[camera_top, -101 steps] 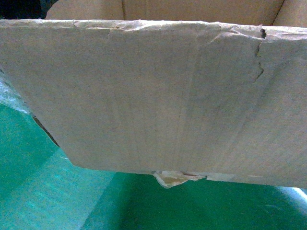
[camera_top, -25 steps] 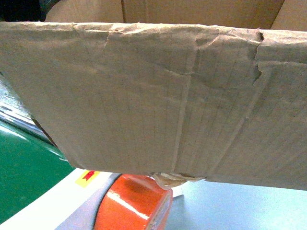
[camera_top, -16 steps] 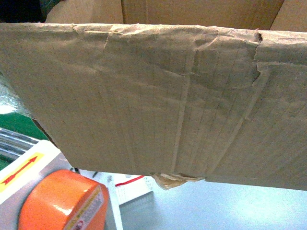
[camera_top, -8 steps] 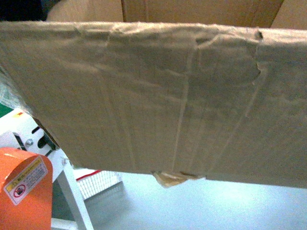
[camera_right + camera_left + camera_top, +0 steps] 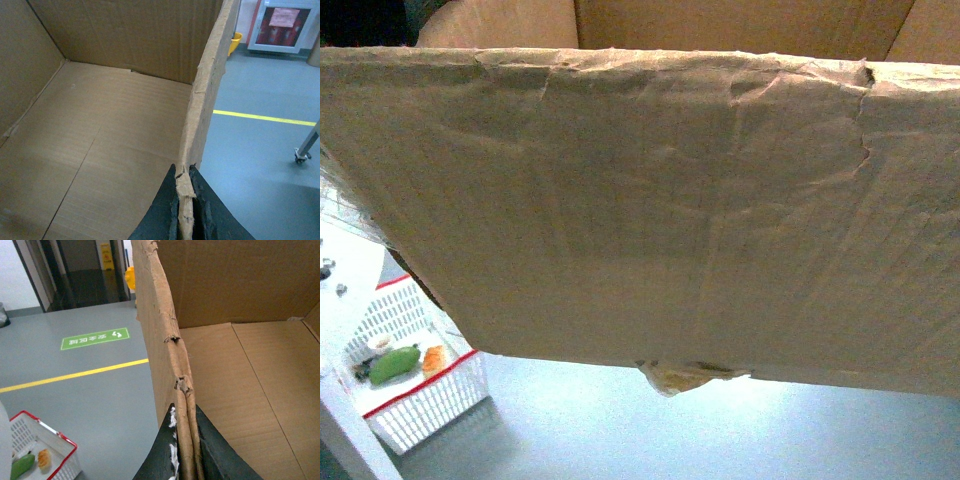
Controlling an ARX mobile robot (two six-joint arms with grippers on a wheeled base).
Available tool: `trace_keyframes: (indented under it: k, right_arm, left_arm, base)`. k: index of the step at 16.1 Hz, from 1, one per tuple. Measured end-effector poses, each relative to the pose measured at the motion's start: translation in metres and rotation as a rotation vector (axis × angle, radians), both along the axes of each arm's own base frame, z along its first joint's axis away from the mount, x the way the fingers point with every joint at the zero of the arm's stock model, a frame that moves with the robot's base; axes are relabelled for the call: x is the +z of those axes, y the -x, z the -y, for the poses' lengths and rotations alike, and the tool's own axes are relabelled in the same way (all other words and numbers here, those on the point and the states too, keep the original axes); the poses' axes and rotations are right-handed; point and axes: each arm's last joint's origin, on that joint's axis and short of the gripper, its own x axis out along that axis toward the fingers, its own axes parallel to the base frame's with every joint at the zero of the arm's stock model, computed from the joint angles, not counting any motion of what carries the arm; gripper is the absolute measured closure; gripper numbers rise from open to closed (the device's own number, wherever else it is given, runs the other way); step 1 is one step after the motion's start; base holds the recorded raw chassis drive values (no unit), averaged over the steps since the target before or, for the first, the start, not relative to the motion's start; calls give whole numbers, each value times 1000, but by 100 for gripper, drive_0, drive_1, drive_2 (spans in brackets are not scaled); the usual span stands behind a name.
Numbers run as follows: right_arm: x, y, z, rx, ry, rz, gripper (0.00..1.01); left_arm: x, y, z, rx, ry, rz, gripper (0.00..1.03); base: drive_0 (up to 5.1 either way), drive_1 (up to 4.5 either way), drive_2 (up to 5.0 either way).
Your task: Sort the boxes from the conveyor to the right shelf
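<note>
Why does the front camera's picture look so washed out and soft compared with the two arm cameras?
Head view: the box fills the frame up close, soft and hazy, the floor below glaring pale. Left wrist and right wrist views: even light, sharp cardboard edges and floor lines.

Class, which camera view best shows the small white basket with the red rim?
The head view: the white basket sits lower left, with green and orange items inside. The left wrist view catches only its corner. The right wrist view misses it.

Box (image 5: 650, 200) up front, basket (image 5: 415, 395) on floor (image 5: 720, 430) lower left.
</note>
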Motion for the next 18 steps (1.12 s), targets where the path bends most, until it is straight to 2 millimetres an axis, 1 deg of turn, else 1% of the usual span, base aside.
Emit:
trace_keyframes:
  k: [18]
  right_arm:
    - [0,0,0,0,0,0,98]
  left_arm:
    - [0,0,0,0,0,0,100]
  base:
    - [-143,-143,-143]
